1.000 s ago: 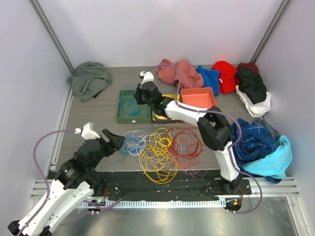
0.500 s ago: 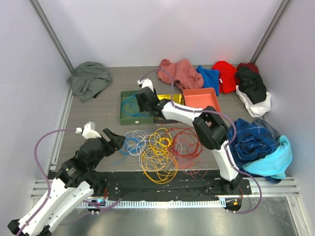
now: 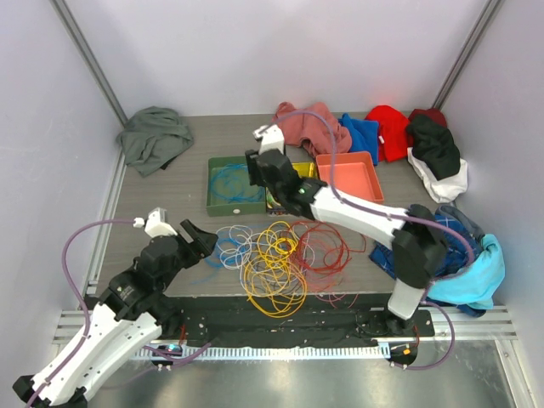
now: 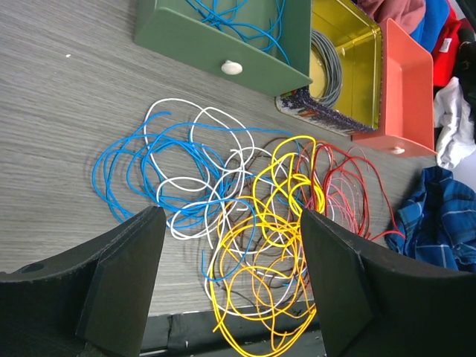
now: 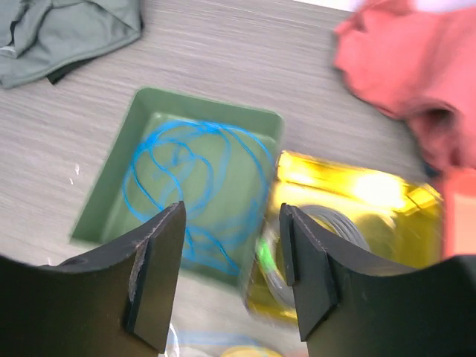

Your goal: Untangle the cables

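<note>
The cables (image 3: pixel 276 255) lie in a loose tangle on the table: blue loops (image 4: pixel 149 160) and white loops (image 4: pixel 186 223) on the left, yellow loops (image 4: pixel 271 253) in the middle, red loops (image 4: pixel 346 186) on the right. One blue cable (image 5: pixel 186 175) lies apart in the green tray (image 3: pixel 223 206). My left gripper (image 3: pixel 198 240) is open just left of the tangle; in its wrist view the left gripper (image 4: pixel 230 216) frames the yellow loops without touching them. My right gripper (image 5: pixel 232 212) hangs open and empty above the edge between the green tray (image 5: pixel 208 113) and a yellow tin (image 5: pixel 372 190).
The yellow tin (image 4: pixel 364 59) holds a grey coil (image 4: pixel 331 63); an orange tray (image 3: pixel 344 170) stands to its right. Clothes lie around: a grey-green one (image 3: pixel 153 136) back left, pink (image 3: pixel 310 123), red (image 3: pixel 388 127) and black (image 3: pixel 433 144) ones at the back, a blue plaid one (image 3: pixel 442 242) at the right.
My right gripper opened over the green tray and drew up and to the right, leaving the blue cable in the tray. The left arm has barely moved.
</note>
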Controlling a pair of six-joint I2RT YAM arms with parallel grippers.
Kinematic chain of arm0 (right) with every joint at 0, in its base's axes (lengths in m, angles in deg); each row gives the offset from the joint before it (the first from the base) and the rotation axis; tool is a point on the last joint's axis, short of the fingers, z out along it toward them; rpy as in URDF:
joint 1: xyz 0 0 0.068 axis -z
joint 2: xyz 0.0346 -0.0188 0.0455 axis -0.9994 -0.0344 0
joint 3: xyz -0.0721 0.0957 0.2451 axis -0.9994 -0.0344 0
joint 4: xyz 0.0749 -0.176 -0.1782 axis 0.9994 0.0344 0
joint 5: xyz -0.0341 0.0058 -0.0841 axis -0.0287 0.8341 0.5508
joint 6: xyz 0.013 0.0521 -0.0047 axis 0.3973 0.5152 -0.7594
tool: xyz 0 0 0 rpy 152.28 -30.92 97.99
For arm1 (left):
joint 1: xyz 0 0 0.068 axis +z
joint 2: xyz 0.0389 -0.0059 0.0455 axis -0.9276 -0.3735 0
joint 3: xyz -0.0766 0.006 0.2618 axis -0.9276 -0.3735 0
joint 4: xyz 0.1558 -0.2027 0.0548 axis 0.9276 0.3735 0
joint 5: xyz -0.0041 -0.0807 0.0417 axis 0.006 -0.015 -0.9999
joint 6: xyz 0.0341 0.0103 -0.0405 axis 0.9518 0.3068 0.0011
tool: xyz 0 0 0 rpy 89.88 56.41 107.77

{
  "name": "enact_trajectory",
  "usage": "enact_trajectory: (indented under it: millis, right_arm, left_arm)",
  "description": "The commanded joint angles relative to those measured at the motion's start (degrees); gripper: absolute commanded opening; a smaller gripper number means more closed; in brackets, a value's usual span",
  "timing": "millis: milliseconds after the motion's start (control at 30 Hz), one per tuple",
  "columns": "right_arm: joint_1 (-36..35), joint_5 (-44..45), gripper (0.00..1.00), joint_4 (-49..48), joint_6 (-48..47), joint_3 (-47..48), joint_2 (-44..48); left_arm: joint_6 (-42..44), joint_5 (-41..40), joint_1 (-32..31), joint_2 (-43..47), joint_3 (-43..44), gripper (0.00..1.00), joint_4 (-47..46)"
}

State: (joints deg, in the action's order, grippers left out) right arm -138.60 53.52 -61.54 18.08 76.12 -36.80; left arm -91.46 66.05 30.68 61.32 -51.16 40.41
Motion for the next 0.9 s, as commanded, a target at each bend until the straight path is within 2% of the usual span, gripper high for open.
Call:
enact_trajectory:
  millis: [0,33,67,133,200,333,500,633,867]
  right_arm:
    - [-1.8,7.2,0.60,-12.7,1.4,-15.6,17.2]
    - [-0.9,7.2,0.58,-15.2,3.7,-22.8,20.2]
    - [-0.2,6.2,0.54,-15.2,9.2,-25.9,23.0]
    - [2.0,-3.8,0.51,-12.6,10.3,-32.4,30.3]
    - [2.2,-6.9,0.50,-11.1,10.6,-36.3,36.6]
    - [1.3,-6.3,0.48,-7.0,12.9,-45.9,46.1]
    - [1.1,-5.9,0.47,-4.3,14.8,-52.1,54.7]
    - [1.0,-5.6,0.46,-1.8,14.8,-54.8,59.5]
    - [1.0,-6.0,0.46,-1.7,15.4,-57.4,63.1]
  left_arm:
    - [1.8,-0.3,-0.1,-2.9,1.8,0.78,-4.8]
    - [1.8,0.1,-0.1,-3.7,1.6,0.78,-6.1]
    - [1.8,1.3,-0.1,-4.9,1.0,0.78,-6.6]
    - [1.7,2.6,-0.1,-8.8,0.6,0.77,-8.5]
    - [1.1,3.3,-0.1,-13.5,0.2,0.76,-9.3]
    - [-0.7,-0.6,0.0,-21.9,1.5,0.73,-9.1]
    - [-0.4,-6.8,0.8,-32.2,6.4,0.69,-7.9]
    - [0.9,-6.3,3.1,-41.1,9.1,0.65,-8.1]
    - [1.4,-4.0,6.4,-47.9,9.3,0.52,-11.0]
